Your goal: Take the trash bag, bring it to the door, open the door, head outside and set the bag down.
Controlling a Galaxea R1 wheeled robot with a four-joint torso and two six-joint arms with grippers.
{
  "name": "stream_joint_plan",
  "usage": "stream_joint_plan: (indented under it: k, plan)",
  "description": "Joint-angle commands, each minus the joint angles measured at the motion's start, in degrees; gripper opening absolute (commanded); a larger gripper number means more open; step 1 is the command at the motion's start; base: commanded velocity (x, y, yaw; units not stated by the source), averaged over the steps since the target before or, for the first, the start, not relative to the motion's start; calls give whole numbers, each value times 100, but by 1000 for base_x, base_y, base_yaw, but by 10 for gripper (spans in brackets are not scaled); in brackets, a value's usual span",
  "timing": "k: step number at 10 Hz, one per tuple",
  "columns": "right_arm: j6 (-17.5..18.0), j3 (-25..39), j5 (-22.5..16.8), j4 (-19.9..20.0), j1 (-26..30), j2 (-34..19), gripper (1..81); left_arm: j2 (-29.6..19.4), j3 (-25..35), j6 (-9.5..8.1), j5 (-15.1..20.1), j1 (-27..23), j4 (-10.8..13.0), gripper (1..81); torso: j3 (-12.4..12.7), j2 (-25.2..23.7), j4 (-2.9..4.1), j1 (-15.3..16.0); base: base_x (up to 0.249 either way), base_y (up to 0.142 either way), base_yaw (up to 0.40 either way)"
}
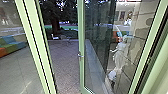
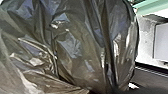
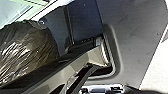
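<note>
We judge the step in hand to be the way out: the glass door (image 1: 81, 30) seems to stand open, its free edge and door handle (image 1: 80, 55) at about twelve o'clock, with a gap between it and the green doorpost (image 1: 40, 45) at eleven. Through that gap we see the paved yard (image 1: 62, 56), with a tree trunk (image 1: 55, 23) beyond. The dark plastic trash bag (image 2: 75, 50) is close up against our left wrist camera, full and creased, and the right wrist view catches it too, past our own arm parts. We cannot tell how far open either pincer is, or whether one has hold of the bag. The white statue (image 1: 120, 53) towards one o'clock lies behind the glass or is mirrored in it; we cannot say which. Coloured seating (image 1: 11, 45) shows around ten o'clock. To our mind, the next move calls for steering slightly towards eleven o'clock, slowly and square to the gap, so that neither our base nor the bag rubs the doorpost. The door leaf could swing back and snag the thin plastic, so it wants watching. Setting the bag down belongs out on the paving, once all of us is well clear of the door.
</note>
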Motion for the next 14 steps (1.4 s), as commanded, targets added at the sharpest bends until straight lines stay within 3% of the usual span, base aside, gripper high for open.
stream_joint_plan:
  k: [1,8,14]
  plan:
    - [-16,72,-367,-70,282,49,811,-9,57,20,442,-289,37,10,0,0,0,7,0,0,0]
    - [-16,54,-367,-70,282,50,811,0,48,20,442,-289,72,10,5,-6,0,10,88,0,0]
    - [-16,46,-367,-70,282,50,811,0,48,12,450,-298,72,10,5,-4,0,15,0,0,0]
